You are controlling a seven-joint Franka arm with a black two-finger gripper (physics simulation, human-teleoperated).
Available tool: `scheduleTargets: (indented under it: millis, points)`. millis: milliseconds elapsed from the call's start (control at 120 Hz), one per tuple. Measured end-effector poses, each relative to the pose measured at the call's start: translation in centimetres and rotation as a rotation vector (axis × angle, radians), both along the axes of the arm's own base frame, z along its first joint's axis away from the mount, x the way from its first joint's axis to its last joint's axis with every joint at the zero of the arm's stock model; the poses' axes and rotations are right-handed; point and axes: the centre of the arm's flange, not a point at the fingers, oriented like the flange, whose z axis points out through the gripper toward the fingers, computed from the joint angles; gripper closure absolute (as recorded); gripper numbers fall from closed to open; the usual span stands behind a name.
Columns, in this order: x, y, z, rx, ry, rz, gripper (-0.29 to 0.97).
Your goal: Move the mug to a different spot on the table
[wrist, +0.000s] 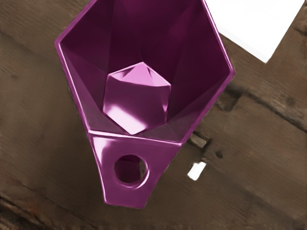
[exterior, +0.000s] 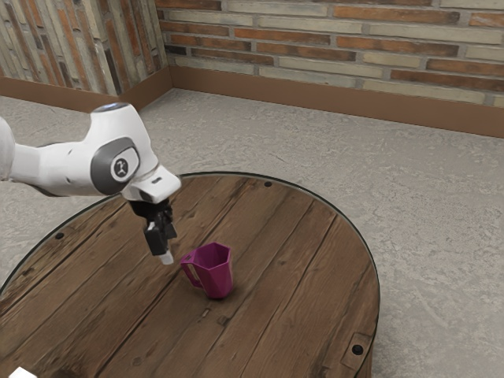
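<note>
You have one real obstacle on the round table (exterior: 299,252): the mug (exterior: 211,270), upright near the frame's centre, with the gripper (exterior: 164,255) hanging just beside its handle at upper left. Bare planks spread right of it, below it and toward the far rim. A small white thing (exterior: 17,372) sits at the lower left corner.

Softly, evenly lit, with pale sheen inside the mug (wrist: 138,98) below the pincer (exterior: 164,255) and faint shadow on the table (exterior: 299,260).
</note>
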Motion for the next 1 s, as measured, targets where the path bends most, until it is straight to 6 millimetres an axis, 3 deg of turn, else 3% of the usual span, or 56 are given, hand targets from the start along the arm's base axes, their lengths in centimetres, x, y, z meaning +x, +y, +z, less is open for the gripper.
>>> scheduleTargets:
  millis: [142, 292, 417, 708, 1000]
  points:
    - [1.0, 0.1, -1.8, -0.019, 0.026, -0.093, 0.00]
    - [1.9, 1.8, -3.4, -0.061, 0.059, -0.124, 0.00]
    - [2.1, 1.3, -4.9, -0.084, 0.078, -0.178, 0.00]
    - [4.4, 0.8, -5.2, -0.111, 0.033, -0.258, 0.00]
    - [5.1, 0.6, -7.6, -0.126, 0.037, -0.298, 0.00]
